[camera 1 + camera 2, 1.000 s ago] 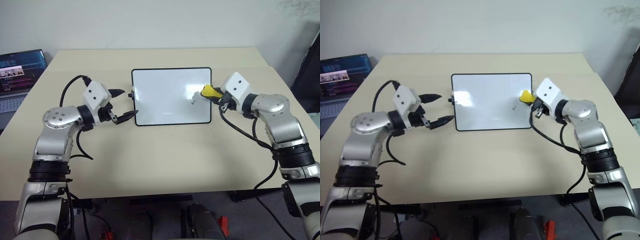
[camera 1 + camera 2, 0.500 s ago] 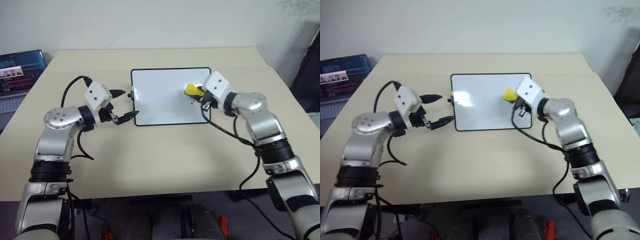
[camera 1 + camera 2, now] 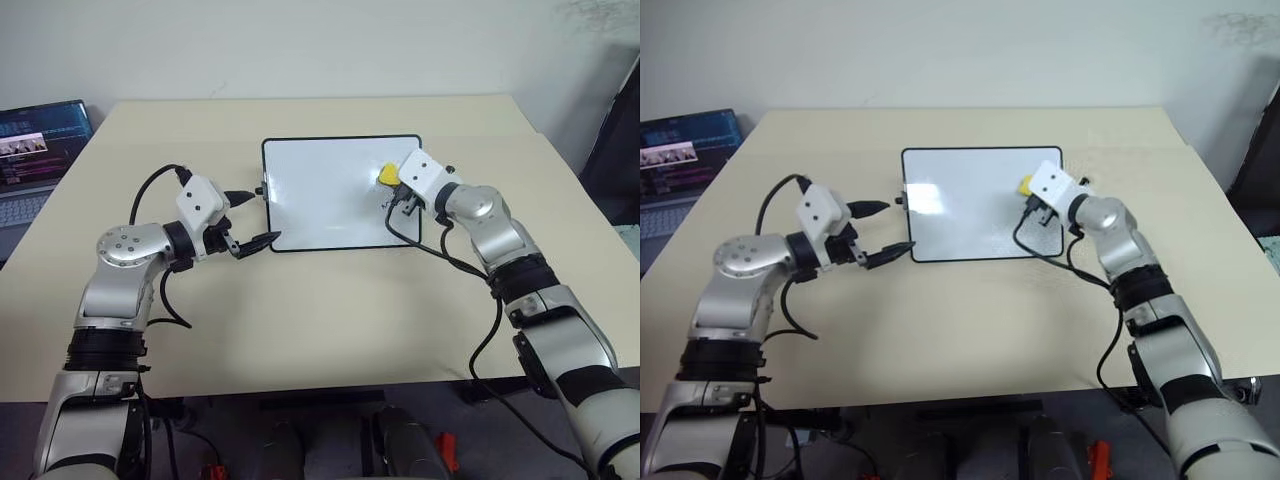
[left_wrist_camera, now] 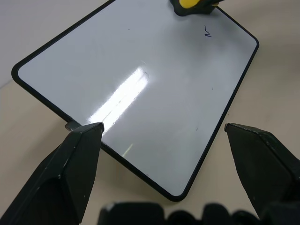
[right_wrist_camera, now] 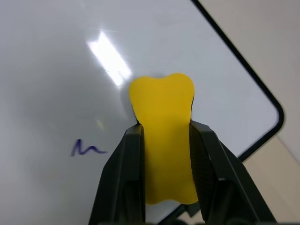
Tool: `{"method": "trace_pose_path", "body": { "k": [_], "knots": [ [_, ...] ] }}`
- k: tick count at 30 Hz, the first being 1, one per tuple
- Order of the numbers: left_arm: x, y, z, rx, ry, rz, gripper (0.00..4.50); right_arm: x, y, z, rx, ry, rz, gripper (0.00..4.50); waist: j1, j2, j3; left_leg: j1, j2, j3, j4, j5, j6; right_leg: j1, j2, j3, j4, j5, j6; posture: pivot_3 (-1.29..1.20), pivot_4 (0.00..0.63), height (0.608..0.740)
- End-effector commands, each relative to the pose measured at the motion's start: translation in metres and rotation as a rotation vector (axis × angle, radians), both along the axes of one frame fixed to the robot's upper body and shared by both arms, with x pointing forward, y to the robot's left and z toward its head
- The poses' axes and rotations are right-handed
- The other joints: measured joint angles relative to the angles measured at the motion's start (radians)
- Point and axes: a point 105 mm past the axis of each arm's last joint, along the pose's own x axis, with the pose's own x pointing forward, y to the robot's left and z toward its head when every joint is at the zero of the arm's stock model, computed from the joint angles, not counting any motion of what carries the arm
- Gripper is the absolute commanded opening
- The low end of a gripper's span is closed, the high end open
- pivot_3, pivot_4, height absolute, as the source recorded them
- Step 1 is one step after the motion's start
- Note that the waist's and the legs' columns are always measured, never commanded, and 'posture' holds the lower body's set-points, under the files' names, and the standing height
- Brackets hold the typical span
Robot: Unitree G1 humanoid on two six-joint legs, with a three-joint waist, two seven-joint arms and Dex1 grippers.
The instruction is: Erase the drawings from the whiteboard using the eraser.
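Eraser [image 5: 163, 136] pinched in right claw [image 3: 392, 180] over whiteboard's [image 3: 320, 200] right part, near its far right corner; a squiggle [image 5: 87, 149] just beside it. Bare table [image 3: 330, 320] all around board. Right arm has reached in from the right edge since a second ago. Left claw [image 3: 250, 218] spread wide, level, at board's near left corner.

whiteboard [image 3: 330, 195]: glossy white, thin black frame, bright white glare streak
drawings [image 5: 88, 149]: one squiggle seen, dark blue-purple thin line
eraser [image 5: 164, 140]: solid bright yellow, no pattern
right gripper [image 5: 165, 173]: black fingers, white boxy wrist housing
left gripper [image 3: 246, 214]: black fingers, white housing, silver-grey arm, black cables
table [image 3: 330, 310]: plain pale beige
laptop [image 3: 35, 150]: dark screen with blue and small multicolour content, grey keyboard
wall [image 3: 300, 45]: plain off-white
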Motion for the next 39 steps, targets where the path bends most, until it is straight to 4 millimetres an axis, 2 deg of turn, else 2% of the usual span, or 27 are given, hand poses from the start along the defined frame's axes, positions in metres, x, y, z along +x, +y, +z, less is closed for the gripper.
{"method": "trace_pose_path", "body": {
  "k": [1,4,11,14,19,23,25,27,30,32,34,36,39],
  "knots": [
    [-0.002,0.001,0.015,-0.003,-0.06,0.004,4.5,0.002,-0.003,-0.007,-0.012,0.013,-0.012,0.97,0.0,0.0,0.0,0.0,0.0,0.0,0.0,0.0,0.0,0.0,0.0,0.0,0.0,0.0,0.0,0.0,0.15,0.74],
    [-0.003,0.002,0.015,-0.002,-0.061,0.007,4.5,-0.006,0.007,-0.027,-0.039,0.082,0.041,0.97,-0.001,0.0,0.0,0.002,0.0,0.0,0.0,0.0,0.0,0.002,0.0,0.0,0.0,0.0,0.0,0.0,0.15,0.74],
    [-0.002,0.002,0.015,-0.006,-0.056,0.01,4.5,-0.04,0.016,-0.097,-0.12,0.376,0.148,0.97,-0.003,-0.001,-0.001,0.016,0.0,0.0,0.0,0.0,0.0,0.015,0.0,0.001,-0.001,-0.003,0.005,0.0,0.15,0.74],
    [-0.003,0.002,0.015,-0.006,-0.054,0.011,4.5,-0.049,0.018,-0.106,-0.107,0.422,0.168,0.97,-0.003,-0.002,-0.002,0.017,0.0,0.0,0.001,0.0,0.0,0.016,0.001,0.001,0.0,-0.002,0.005,0.0,0.15,0.74],
    [-0.003,0.004,0.014,-0.005,-0.052,0.013,4.5,-0.042,0.015,-0.095,-0.082,0.379,0.127,0.97,0.0,-0.003,-0.002,0.017,0.0,0.0,0.001,0.003,0.001,0.016,0.001,0.002,0.0,-0.001,0.004,0.0,0.15,0.74],
    [-0.003,0.004,0.016,-0.008,-0.055,0.014,4.5,-0.049,0.028,-0.054,0.028,0.298,0.238,0.96,0.0,-0.003,-0.002,0.016,0.0,0.0,0.001,0.003,0.001,0.015,0.001,0.002,0.0,-0.001,0.005,0.0,0.15,0.74],
    [-0.003,0.006,0.018,-0.01,-0.058,0.015,4.5,-0.058,0.024,-0.021,0.069,0.243,0.27,0.96,0.001,-0.002,-0.002,0.014,0.0,-0.001,0.001,0.003,0.001,0.013,0.001,0.002,0.0,-0.001,0.005,0.0,0.15,0.74],
    [-0.003,0.007,0.019,-0.011,-0.059,0.017,4.5,-0.065,0.013,0.002,0.072,0.219,0.26,0.96,0.003,0.0,-0.001,0.009,0.0,-0.001,0.0,0.003,0.001,0.011,0.001,0.001,-0.001,-0.001,0.005,0.0,0.15,0.74],
    [-0.003,0.009,0.02,-0.014,-0.057,0.02,4.5,-0.074,-0.008,0.029,0.148,0.213,0.2,0.96,0.006,0.0,-0.001,0.003,0.0,-0.004,0.0,0.002,0.0,0.006,0.001,-0.002,-0.002,0.001,0.001,0.0,0.15,0.74],
    [-0.004,0.008,0.017,-0.015,-0.043,0.019,4.5,-0.078,-0.037,0.044,0.227,0.22,0.102,0.96,0.006,0.0,-0.001,0.003,0.0,-0.005,0.0,0.002,0.0,0.006,0.001,-0.003,-0.003,0.001,0.001,0.0,0.15,0.74],
    [-0.005,0.005,0.014,-0.02,-0.023,0.002,4.5,-0.079,-0.069,0.049,0.31,0.23,-0.024,0.96,0.008,0.0,-0.001,0.002,0.0,-0.005,-0.001,0.002,0.0,0.006,0.001,-0.003,-0.004,0.001,0.0,0.0,0.15,0.74],
    [-0.008,0.0,0.012,-0.028,-0.002,-0.029,4.5,-0.08,-0.099,0.041,0.347,0.257,-0.148,0.96,0.009,0.0,-0.001,0.001,0.0,-0.005,-0.001,0.002,0.0,0.006,0.001,-0.003,-0.005,0.001,0.0,0.0,0.15,0.74],
    [-0.015,-0.014,0.009,-0.027,0.044,-0.11,4.5,-0.091,-0.126,0.018,0.35,0.341,-0.268,0.96,0.009,-0.001,-0.001,0.001,0.0,-0.004,-0.001,0.002,0.0,0.006,0.001,-0.003,-0.006,-0.001,0.002,0.0,0.15,0.74]
  ]
}}
